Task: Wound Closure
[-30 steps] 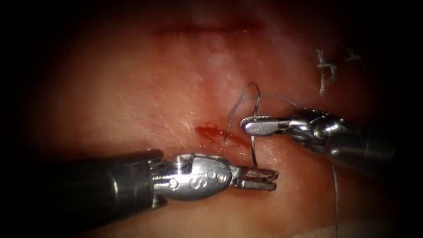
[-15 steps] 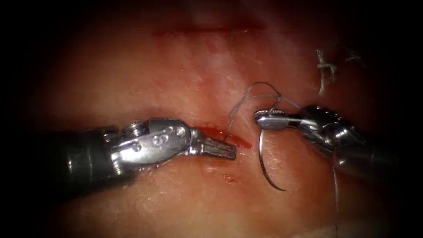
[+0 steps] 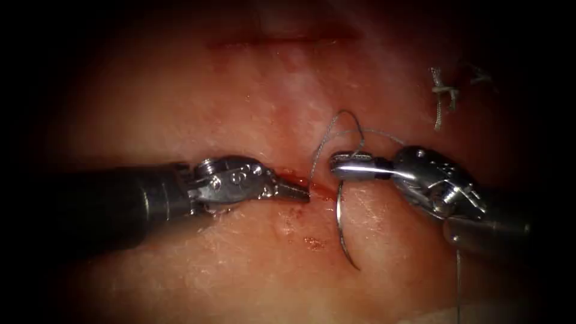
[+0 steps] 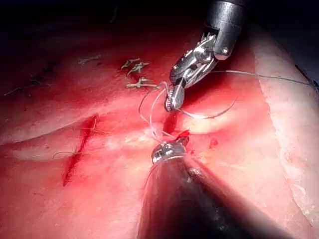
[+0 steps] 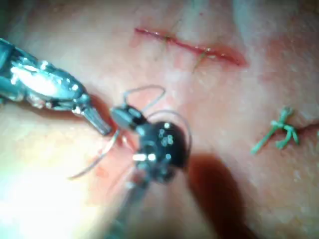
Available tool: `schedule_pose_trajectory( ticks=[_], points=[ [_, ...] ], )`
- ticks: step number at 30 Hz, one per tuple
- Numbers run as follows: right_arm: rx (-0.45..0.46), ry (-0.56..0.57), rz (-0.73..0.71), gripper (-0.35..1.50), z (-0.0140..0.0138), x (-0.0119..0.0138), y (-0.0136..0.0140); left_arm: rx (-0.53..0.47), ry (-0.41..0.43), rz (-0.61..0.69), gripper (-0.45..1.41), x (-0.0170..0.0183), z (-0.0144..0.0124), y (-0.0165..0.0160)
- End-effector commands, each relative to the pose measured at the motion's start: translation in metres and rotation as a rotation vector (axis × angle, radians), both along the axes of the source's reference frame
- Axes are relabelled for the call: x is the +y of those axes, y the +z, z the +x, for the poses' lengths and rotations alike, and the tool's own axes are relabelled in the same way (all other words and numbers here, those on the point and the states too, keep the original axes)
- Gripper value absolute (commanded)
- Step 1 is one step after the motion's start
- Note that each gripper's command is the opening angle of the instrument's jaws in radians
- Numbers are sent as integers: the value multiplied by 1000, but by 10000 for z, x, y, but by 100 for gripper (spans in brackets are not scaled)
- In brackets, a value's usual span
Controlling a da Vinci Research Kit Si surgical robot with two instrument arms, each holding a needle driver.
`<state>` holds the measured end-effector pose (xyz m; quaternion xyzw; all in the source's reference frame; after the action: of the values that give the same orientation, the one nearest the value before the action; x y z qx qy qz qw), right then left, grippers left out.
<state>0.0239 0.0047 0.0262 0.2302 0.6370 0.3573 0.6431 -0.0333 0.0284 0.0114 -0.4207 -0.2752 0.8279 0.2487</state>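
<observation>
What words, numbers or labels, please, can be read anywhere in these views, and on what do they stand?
None can be read.
Left arm's tool, jaws shut at the cut: small stamped marks on its wrist, too blurred to read.
Right arm's tool, holding the needle near its thread end: no text.

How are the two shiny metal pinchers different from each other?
The right tool grips the curved needle near its thread end, while the left tool holds nothing. The left tool's tip touches the red cut; the right tool hovers beside it with thread looped above. Both have shut jaws.
</observation>
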Motion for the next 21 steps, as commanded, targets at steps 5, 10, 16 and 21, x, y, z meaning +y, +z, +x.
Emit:
schedule_pose_trajectory(
  ticks=[5, 10, 16, 21],
  points=[
    [-35, 10, -60, -35, 10, -3, 5, 36, 36, 2, -45, 3, -7, 32],
    [-79, 16, -122, -35, 10, -3, 6, 48, 43, 4, -45, 3, -6, 57],
    [-114, 32, -190, -35, 13, -2, 7, 81, 68, 12, -45, 0, -5, 70],
    [-133, 18, -255, -35, 17, -4, 8, 117, 122, 36, -45, 0, -7, 80]
  ],
)
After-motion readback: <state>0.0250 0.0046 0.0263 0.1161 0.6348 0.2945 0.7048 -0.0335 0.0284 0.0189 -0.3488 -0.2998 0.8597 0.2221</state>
